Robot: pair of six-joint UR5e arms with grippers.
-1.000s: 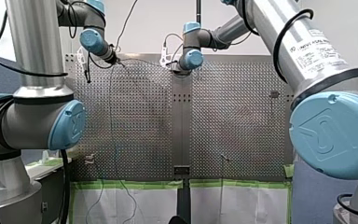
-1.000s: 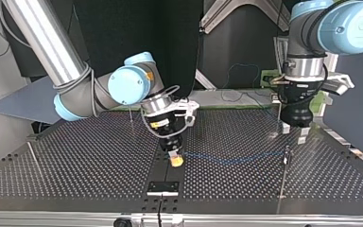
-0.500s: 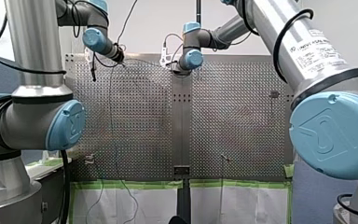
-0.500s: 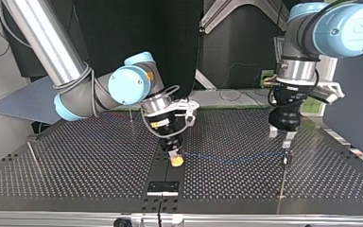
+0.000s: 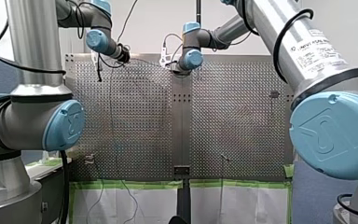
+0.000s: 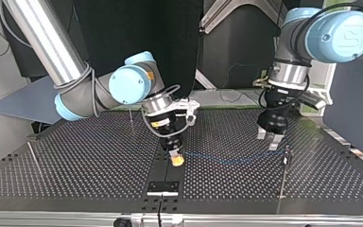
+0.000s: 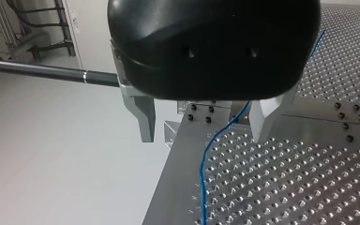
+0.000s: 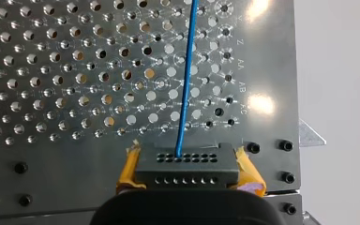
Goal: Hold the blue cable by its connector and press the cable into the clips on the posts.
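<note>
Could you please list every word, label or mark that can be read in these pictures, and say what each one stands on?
"Z", "AA", "AB", "AC": letters marked along the perforated plate's edge, right wrist view.
"UNIVERSAL ROBOTS": only just legible on the white label on my right arm; its smaller print is blurred.
Yellow sticker near that arm's wrist: too small to read.

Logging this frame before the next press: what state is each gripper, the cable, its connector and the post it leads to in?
right gripper: shut on the connector, yellow pads either side.
connector: held, cable leaving its face.
blue cable: strung from connector to post, sagging slightly.
left gripper: open, cable showing between its jaws, ungripped.
post: upright; cable's seating in its clip cannot be told.
</note>
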